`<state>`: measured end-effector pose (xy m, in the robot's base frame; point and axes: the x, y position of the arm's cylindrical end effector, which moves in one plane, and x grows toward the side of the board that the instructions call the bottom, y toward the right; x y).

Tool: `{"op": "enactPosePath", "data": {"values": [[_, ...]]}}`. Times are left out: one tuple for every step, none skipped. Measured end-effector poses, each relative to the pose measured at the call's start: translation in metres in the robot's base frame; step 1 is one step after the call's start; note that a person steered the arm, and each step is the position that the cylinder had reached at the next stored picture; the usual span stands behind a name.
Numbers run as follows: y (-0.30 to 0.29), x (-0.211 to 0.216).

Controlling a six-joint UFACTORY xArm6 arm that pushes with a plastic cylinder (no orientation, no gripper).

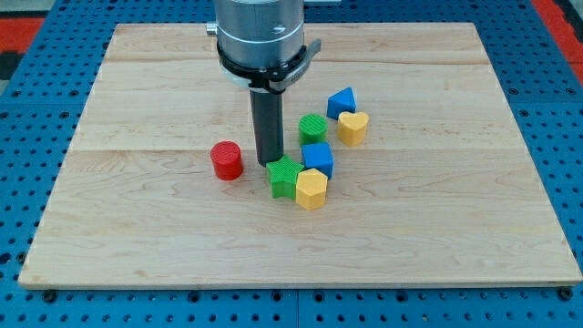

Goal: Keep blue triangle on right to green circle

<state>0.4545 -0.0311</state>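
The blue triangle (342,100) lies up and to the right of the green circle (312,128), close to it with a small gap. My tip (271,162) is down on the board to the left of the green circle, just above the green star (285,176) and touching or nearly touching it. The rod rises to the arm's grey head at the view's top.
A yellow heart (353,127) sits just below the blue triangle. A blue cube (318,158) is below the green circle, with a yellow hexagon (311,189) beneath it. A red cylinder (226,160) stands to the left of my tip. The wooden board (137,228) lies on a blue pegboard.
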Motion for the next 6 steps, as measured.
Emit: {"op": "enactPosePath", "data": {"values": [[0.000,-0.048],[0.024,-0.099],[0.098,-0.113],[0.114,-0.130],[0.122,-0.105],[0.092,-0.056]]}}
